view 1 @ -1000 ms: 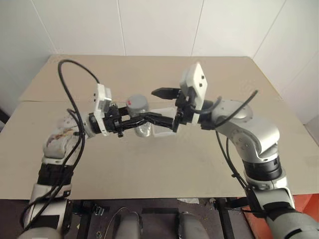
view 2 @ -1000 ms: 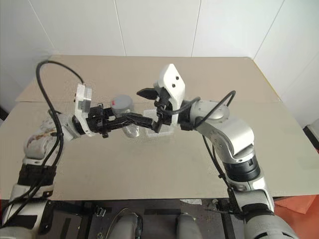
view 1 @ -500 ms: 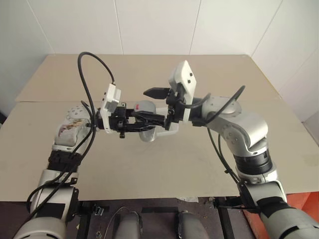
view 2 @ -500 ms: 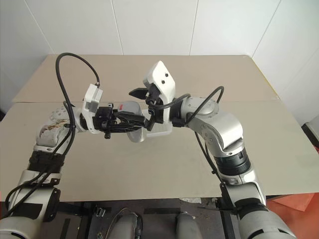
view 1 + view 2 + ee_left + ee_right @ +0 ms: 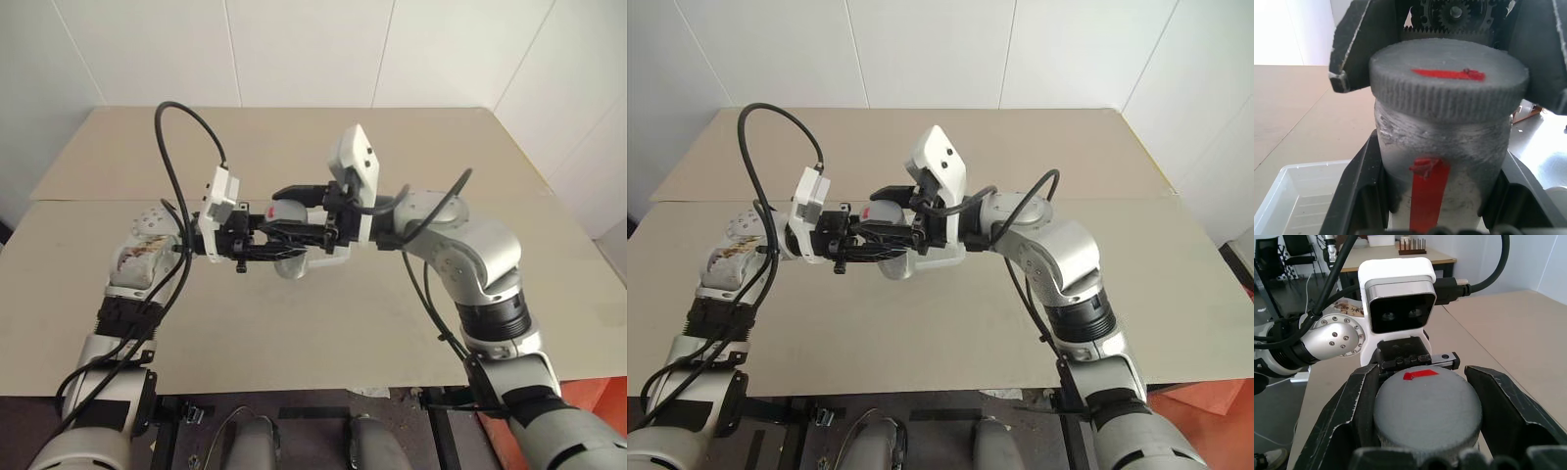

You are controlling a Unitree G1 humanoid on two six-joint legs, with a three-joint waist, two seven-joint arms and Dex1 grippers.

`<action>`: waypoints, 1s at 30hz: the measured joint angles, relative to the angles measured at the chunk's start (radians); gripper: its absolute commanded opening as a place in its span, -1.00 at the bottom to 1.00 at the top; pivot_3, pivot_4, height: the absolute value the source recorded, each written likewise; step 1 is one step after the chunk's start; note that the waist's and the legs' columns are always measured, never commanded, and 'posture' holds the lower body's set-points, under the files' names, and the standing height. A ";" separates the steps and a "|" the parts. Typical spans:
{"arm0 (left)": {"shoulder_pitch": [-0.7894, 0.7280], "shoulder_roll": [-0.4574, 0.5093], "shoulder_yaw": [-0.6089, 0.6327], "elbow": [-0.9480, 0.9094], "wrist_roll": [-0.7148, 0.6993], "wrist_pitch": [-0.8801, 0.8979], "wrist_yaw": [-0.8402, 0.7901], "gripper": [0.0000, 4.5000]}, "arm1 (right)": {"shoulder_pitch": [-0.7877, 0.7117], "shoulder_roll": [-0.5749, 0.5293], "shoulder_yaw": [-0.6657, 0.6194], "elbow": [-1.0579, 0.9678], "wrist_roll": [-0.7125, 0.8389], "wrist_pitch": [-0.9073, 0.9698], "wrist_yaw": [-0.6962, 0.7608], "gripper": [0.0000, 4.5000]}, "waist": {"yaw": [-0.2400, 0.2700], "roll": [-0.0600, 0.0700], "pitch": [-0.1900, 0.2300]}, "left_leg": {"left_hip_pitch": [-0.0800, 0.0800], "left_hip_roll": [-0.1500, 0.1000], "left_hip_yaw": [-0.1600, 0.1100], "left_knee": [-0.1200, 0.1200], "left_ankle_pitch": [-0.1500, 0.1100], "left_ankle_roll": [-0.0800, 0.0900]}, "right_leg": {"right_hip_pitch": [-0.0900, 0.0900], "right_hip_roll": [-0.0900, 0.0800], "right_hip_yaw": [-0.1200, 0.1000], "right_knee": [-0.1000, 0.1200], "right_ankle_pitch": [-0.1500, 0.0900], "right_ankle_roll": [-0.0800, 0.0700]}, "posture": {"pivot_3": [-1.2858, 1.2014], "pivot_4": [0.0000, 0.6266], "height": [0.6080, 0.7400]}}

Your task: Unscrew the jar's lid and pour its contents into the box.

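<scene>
The jar (image 5: 1442,161) hangs above the desk (image 5: 323,323), over the box (image 5: 1295,196), clamped in my left end effector (image 5: 284,245). My right end effector (image 5: 1427,411) pinches the lid (image 5: 1448,78): twist squarely, keep the jar upright.

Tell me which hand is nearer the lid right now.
Right. The right hand has its fingers against the sides of the lid, apparently gripping it. The left hand is shut lower down on the jar body, beneath the lid.
</scene>
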 measured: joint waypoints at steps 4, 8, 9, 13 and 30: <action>-0.003 0.019 -0.037 -0.046 -0.041 -0.001 -0.132 -0.15 | -0.003 -0.025 -0.001 0.099 0.046 -0.134 0.308 0.22 | 0.000 0.000 0.000 | 0.000 0.000 0.000 0.000 0.000 0.000 | 0.001 0.000 0.000 -0.001 0.000 0.000 | 0.03 -0.52 1.00; -0.014 0.085 -0.136 -0.135 -0.140 0.023 -0.180 -0.15 | -0.074 -0.012 0.045 0.276 0.082 -0.301 0.646 0.22 | -0.008 0.001 0.001 | 0.000 0.001 0.000 0.002 0.000 0.000 | 0.001 0.001 0.000 0.001 0.000 0.000 | 0.03 -0.52 1.00; -0.015 0.115 -0.160 -0.153 -0.164 0.018 -0.181 -0.15 | -0.106 -0.014 0.083 0.323 0.096 -0.351 0.692 0.22 | -0.014 0.001 0.001 | 0.001 0.001 0.000 0.002 0.000 0.000 | 0.001 0.001 0.000 0.001 0.000 0.000 | 0.03 -0.52 1.00; -0.019 0.147 -0.183 -0.157 -0.205 0.022 -0.181 -0.15 | -0.164 -0.026 0.170 0.421 0.164 -0.452 0.728 0.22 | -0.021 0.001 0.001 | 0.001 0.001 -0.001 0.002 0.000 0.000 | 0.001 0.001 0.000 0.001 0.000 0.000 | 0.03 -0.52 1.00; 0.049 0.147 -0.024 -0.042 -0.140 0.004 -0.117 -0.15 | 0.007 -0.111 0.017 0.252 0.080 -0.450 0.520 0.99 | -0.007 0.001 0.001 | 0.000 0.002 -0.001 0.003 0.000 0.000 | -0.001 0.001 0.000 0.002 0.000 0.000 | 0.03 -0.52 1.00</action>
